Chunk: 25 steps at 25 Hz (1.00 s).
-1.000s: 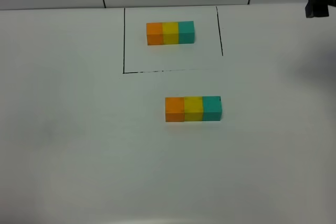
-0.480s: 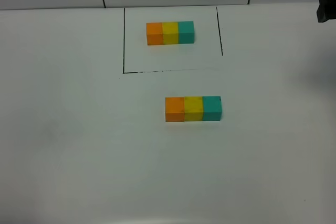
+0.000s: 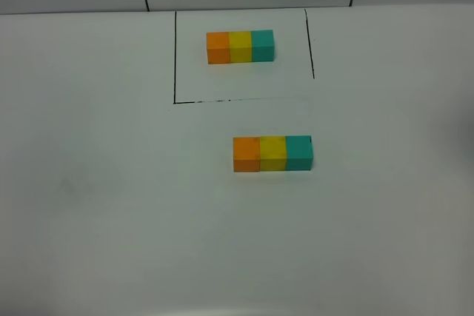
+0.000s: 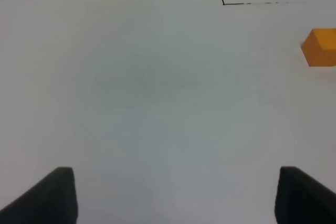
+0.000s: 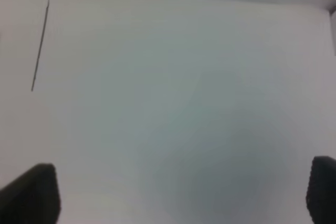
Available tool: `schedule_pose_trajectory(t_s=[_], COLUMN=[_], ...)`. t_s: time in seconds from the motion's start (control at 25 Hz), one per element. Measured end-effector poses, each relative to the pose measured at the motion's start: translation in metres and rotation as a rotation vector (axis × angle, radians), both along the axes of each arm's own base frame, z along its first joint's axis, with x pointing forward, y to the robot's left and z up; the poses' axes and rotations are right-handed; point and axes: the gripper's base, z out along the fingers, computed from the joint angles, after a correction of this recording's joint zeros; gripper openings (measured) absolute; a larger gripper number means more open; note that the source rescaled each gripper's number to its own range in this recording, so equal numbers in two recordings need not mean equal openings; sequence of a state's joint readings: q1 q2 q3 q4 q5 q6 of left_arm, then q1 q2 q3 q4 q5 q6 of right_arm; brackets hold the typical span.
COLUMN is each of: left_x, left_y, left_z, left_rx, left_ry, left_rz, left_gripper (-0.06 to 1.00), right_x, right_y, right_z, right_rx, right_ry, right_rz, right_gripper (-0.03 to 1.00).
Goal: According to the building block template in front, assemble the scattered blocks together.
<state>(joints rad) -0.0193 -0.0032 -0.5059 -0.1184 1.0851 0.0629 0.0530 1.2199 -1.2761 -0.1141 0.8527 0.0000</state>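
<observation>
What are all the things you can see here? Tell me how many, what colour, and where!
building block template: one row of three joined cubes, orange, yellow, teal from left to right; at the far side of the table, inside the black lines.
assembled blocks: three cubes, orange, yellow, teal, side by side in one row; near the middle of the table, in front of the frame.
black lines: three, black; drawn on the table around the template, open at the back.
table: one, white; under everything.
left gripper: one, black fingertips, open, holding nothing; above bare table.
right gripper: one, black fingertips, open, holding nothing; above bare table.
</observation>
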Motion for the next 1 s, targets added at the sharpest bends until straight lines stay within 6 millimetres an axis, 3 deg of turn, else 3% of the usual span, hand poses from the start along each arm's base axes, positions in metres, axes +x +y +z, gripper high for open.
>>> schedule_pose_trajectory(t_s=[0.36, 0.76, 1.0], left_x=[0.0, 0.0, 0.0], left_y=[0.0, 0.0, 0.0], left_z=[0.0, 0.0, 0.0], left_rx=[0.0, 0.0, 0.0], left_ry=[0.0, 0.0, 0.0], left_rz=[0.0, 0.0, 0.0], left_gripper=[0.98, 0.98, 0.98], right_x=[-0.074, -0.19, -0.237], right_y=[-0.015, -0.023, -0.02], right_z=[0.002, -0.009, -0.034], right_rx=[0.037, 0.029, 0.041], right_ry=[-0.144, -0.304, -0.342], right_rz=[-0.091, -0.211, -0.249], right_gripper=[0.91, 0.95, 0.99])
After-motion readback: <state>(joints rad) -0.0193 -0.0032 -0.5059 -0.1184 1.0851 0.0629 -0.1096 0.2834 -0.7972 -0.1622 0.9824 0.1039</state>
